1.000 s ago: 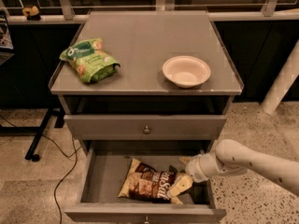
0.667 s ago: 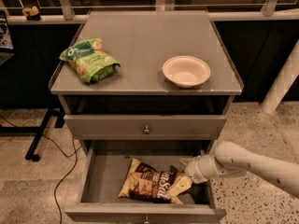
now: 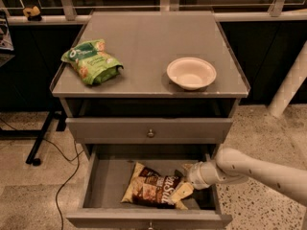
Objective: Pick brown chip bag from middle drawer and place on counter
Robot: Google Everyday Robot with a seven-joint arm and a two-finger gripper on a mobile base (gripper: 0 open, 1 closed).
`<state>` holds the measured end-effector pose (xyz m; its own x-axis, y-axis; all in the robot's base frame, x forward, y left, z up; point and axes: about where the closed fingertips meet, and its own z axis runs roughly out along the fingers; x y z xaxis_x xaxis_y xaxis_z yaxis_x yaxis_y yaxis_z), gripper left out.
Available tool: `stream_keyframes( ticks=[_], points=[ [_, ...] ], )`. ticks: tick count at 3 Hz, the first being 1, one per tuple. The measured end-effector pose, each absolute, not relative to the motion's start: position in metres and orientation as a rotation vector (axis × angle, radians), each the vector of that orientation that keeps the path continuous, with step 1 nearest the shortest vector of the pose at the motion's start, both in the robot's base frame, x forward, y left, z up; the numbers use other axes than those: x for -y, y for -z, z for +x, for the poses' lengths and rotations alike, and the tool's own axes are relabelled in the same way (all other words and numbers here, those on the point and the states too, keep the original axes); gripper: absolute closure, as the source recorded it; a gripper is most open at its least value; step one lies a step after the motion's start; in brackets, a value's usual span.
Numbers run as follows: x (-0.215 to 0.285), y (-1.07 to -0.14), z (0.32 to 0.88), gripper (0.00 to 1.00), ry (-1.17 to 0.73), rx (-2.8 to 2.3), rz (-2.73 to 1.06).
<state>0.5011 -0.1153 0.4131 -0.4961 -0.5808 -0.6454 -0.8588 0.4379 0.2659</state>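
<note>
Your gripper [image 3: 183, 186] is down inside the open middle drawer [image 3: 108, 177], at the right end of the brown chip bag [image 3: 151, 190]. It overlaps the bag's cream-yellow right edge. It is open, not gripping the bag. The arm [image 3: 261, 170] comes in from the right, low, crossing over the drawer's right wall.

The brown chip bag lies flat on the drawer floor, centre to right, lettering up, tilted a bit. Its left end points toward the back-left. The left part of the drawer floor is bare grey. The bag's near edge sits close to the drawer front.

Above the open drawer is a closed drawer [image 3: 120, 130] with a small round knob [image 3: 150, 133]. Its front hangs directly over the back of the open one, so you have little headroom there.

On the counter [image 3: 148, 35] a green snack bag [image 3: 91, 61] sits at the front-left, near the left rim. A pale empty bowl [image 3: 191, 73] sits at the front-right, close to the front edge. The two are well apart, with bare grey between and behind them.

Around the cabinet you have speckled floor [image 3: 266, 128], a black cable [image 3: 64, 163] and a black stand leg [image 3: 41, 140] on the left, and a white slanted post [image 3: 290, 83] on the right.
</note>
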Motion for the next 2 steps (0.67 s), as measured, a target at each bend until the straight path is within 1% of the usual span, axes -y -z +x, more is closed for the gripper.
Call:
stream_keyframes(
  ticks=[1,2],
  points=[
    [0.1133,-0.4028,0.5009,0.00,-0.809,-2.246,-1.211],
    [0.1133,-0.4028,0.5009,0.19,-0.809,-2.246,-1.211]
  ],
)
